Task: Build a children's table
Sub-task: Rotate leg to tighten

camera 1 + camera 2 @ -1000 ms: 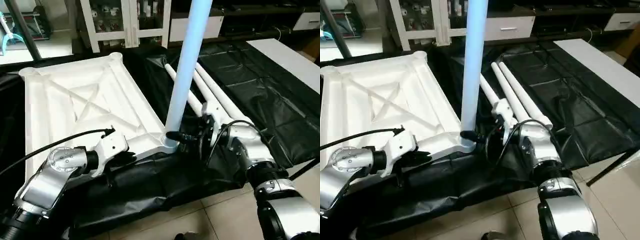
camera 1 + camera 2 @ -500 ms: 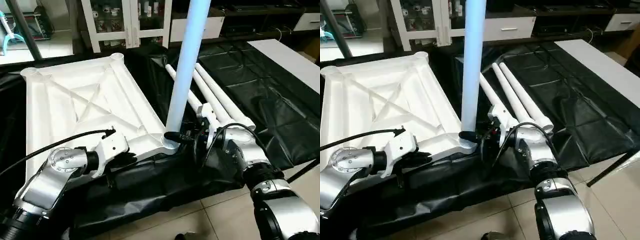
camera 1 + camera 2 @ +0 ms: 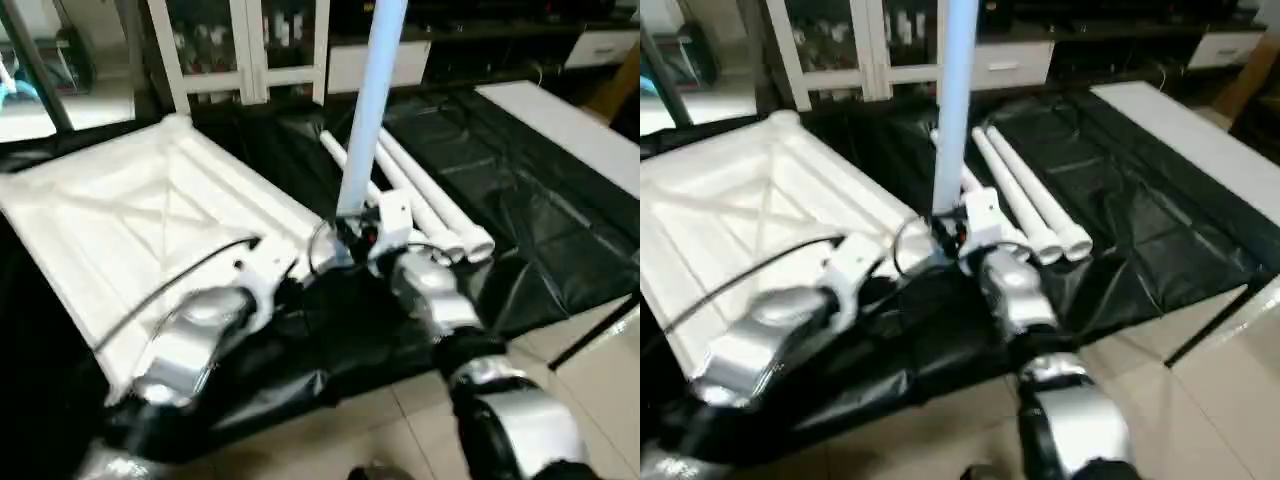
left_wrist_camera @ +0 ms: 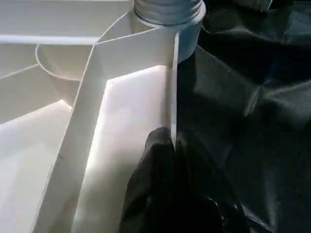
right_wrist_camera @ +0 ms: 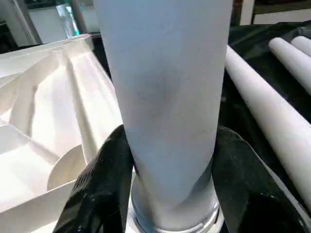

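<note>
Right gripper (image 5: 167, 189) is clasping the base of the upright leg (image 3: 372, 110) standing in the near corner socket of the overturned tabletop (image 3: 150, 225), while the closed left gripper (image 4: 167, 160) is pinching the tabletop's rim beside it.

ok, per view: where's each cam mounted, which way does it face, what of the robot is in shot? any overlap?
Left and right eye: head, looking forward and down at the tabletop; both forearms in shot, upright leg shared.
Left wrist: along the left pincer, shut on the tabletop's edge wall, near the corner socket.
Right wrist: along the right pincer, its fingers around the upright leg, with spare legs beside.
Shared: both wrist views show that leg's base.
</note>
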You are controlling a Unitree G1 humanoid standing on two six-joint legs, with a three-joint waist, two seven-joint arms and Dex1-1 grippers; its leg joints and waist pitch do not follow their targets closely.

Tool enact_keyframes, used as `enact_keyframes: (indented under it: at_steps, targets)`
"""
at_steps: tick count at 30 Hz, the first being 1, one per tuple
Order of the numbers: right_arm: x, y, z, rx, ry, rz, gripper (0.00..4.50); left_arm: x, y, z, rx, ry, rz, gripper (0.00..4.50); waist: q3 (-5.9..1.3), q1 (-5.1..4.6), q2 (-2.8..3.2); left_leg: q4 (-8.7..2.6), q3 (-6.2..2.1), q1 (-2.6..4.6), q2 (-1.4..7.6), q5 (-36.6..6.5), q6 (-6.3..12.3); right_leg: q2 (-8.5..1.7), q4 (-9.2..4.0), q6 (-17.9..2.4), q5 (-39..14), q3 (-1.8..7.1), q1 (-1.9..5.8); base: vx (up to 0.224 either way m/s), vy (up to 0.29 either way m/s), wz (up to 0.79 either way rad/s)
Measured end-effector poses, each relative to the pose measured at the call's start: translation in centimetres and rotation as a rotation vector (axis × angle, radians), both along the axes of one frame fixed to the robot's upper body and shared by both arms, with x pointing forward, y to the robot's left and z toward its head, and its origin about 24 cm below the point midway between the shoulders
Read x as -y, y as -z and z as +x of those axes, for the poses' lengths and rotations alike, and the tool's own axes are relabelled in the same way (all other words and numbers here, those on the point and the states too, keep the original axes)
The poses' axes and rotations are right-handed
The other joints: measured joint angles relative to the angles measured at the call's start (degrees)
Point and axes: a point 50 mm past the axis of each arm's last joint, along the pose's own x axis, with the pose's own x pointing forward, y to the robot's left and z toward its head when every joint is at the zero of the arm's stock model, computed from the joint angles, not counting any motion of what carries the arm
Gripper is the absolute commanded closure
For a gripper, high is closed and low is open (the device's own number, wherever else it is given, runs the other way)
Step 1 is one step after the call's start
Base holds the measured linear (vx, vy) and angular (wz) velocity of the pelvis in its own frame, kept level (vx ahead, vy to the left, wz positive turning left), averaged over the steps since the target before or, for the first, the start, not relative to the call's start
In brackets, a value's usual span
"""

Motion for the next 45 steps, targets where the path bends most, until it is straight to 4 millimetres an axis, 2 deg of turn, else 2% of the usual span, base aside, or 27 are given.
enact_keyframes:
  at_steps: [3,4,5,6,8,10,14,17,21,25,27,28,31,33,39,40,45]
  targets:
    - [-0.1,0.0,0.0,0.007,-0.006,0.001,2.57,-0.3,-0.1,0.0,0.005,0.007,0.012,4.5,-0.07,-0.13,-0.12,0.02,-0.01,-0.1,0.01,0.0,0.01,-0.06,-0.19,0.0,0.0,-0.14,0.01,0.0,0.0,0.0]
    - [0.0,-0.1,-0.1,0.023,-0.038,0.007,2.57,-0.9,-0.2,-0.1,0.017,0.027,0.038,4.5,-0.07,-0.15,-0.12,0.02,-0.02,-0.22,0.05,0.0,0.01,-0.07,-0.24,0.0,0.0,-0.22,-0.05,0.0,0.0,0.0]
    - [0.2,-0.1,-0.1,0.03,-0.077,0.013,2.01,-1.4,-0.3,-0.2,0.029,0.056,0.051,4.5,-0.07,-0.28,-0.12,0.01,-0.02,-0.31,0.08,0.0,0.01,-0.06,-0.23,-0.01,0.0,-0.25,-0.12,0.0,0.0,0.0]
    - [0.6,-0.2,-0.2,0.037,-0.118,0.019,1.87,-1.7,-0.3,-0.4,0.038,0.083,0.057,4.5,-0.07,-0.31,-0.12,0.01,-0.02,-0.4,0.1,0.01,0.02,-0.06,-0.21,-0.02,0.02,-0.26,-0.18,0.0,0.0,0.0]
    - [0.9,-0.1,-0.5,0.048,-0.197,0.041,1.87,-2.5,-0.3,-0.8,0.059,0.127,0.071,4.5,-0.09,-0.28,-0.16,0.04,-0.02,-0.63,0.12,0.01,0.02,-0.06,0.12,-0.22,0.21,-0.24,-0.25,0.0,0.0,0.0]
    - [1.3,-0.2,-0.6,0.061,-0.242,0.041,1.51,-3.3,-0.4,-1.1,0.07,0.166,0.09,4.5,-0.09,-0.13,-0.15,-0.02,0.05,-0.62,0.17,0.01,0.01,-0.03,0.29,-0.31,0.5,-0.24,-0.33,0.0,0.0,0.0]
    - [2.4,-0.5,-0.8,0.084,-0.378,0.0,1.2,-4.7,-0.4,-2.4,0.079,0.297,0.096,4.5,-0.11,0.59,-0.19,-0.04,0.09,-0.57,0.28,0.02,0.01,-0.02,0.79,-0.61,0.73,-0.49,-0.36,0.013,-0.006,0.03]
    - [3.1,-0.9,-1.3,0.107,-0.56,-0.032,0.96,-6.0,-0.7,-3.3,0.063,0.388,0.117,4.5,-0.1,1.42,-0.26,-0.05,0.14,-0.49,0.34,0.03,0.02,-0.01,1.23,-0.29,0.48,-0.39,-0.46,0.039,-0.014,0.08]
    - [4.3,-1.2,-1.6,0.114,-0.677,-0.066,0.96,-5.8,-0.8,-3.7,0.058,0.443,0.09,4.5,-0.1,2.59,-0.26,-0.03,0.28,-0.56,0.33,0.09,0.12,-0.07,1.18,-0.31,0.32,-0.28,-0.46,0.0,0.0,0.0]
    - [5.1,-1.4,-1.9,0.118,-0.755,-0.1,0.96,-5.4,-0.6,-3.9,0.052,0.475,0.076,4.5,-0.11,3.45,-0.29,-0.02,0.44,-0.46,0.21,0.08,0.12,-0.03,1.23,-0.31,0.32,0.32,-0.46,0.0,0.0,0.0]
    - [5.5,-1.4,-2.0,0.109,-0.777,-0.102,0.96,-5.3,-0.6,-4.0,0.049,0.482,0.073,4.5,-0.11,3.46,-0.3,-0.01,0.56,-0.36,0.21,0.05,0.07,-0.02,1.26,-0.31,0.32,0.56,-0.39,0.0,0.0,0.0]
    - [5.7,-1.4,-2.1,0.102,-0.786,-0.1,1.22,-5.3,-0.5,-4.0,0.046,0.486,0.072,4.5,-0.1,3.4,-0.31,0.02,0.6,-0.3,0.2,0.02,0.02,-0.02,1.26,-0.31,0.32,0.67,-0.31,0.0,0.0,0.0]
    - [5.7,-1.3,-2.2,0.087,-0.81,-0.089,1.29,-5.2,-0.4,-4.0,0.048,0.492,0.072,4.5,-0.11,3.33,-0.32,0.08,0.61,-0.28,0.18,0.02,0.01,-0.02,1.26,-0.31,0.32,0.78,-0.24,0.0,0.0,0.0]
    - [5.7,-1.2,-2.2,0.082,-0.814,-0.084,1.63,-5.2,-0.4,-4.0,0.049,0.493,0.074,4.5,-0.11,3.34,-0.32,0.08,0.62,-0.28,0.18,0.02,0.01,-0.02,1.28,-0.31,0.32,0.79,-0.23,0.0,0.0,0.0]
    - [5.5,-1.2,-2.3,0.083,-0.817,-0.079,2.0,-5.2,-0.4,-3.9,0.052,0.492,0.079,4.5,-0.11,3.27,-0.33,0.13,0.59,-0.28,0.19,0.02,0.01,-0.02,1.46,-0.3,0.31,0.79,-0.24,0.0,0.0,0.0]
    - [5.3,-1.1,-2.2,0.085,-0.807,-0.08,2.21,-5.3,-0.4,-3.8,0.053,0.486,0.081,4.5,-0.11,3.23,-0.33,0.14,0.59,-0.27,0.19,0.02,0.0,-0.02,1.48,-0.3,0.31,0.79,-0.23,0.0,0.0,0.0]
    - [4.5,-0.8,-1.6,0.089,-0.655,-0.098,2.5,-4.9,-0.2,-3.0,0.05,0.413,0.082,4.5,-0.15,2.94,-0.39,0.15,0.54,-0.23,0.19,0.01,-0.02,0.0,1.5,-0.1,0.2,0.8,-0.16,0.0,0.0,0.0]
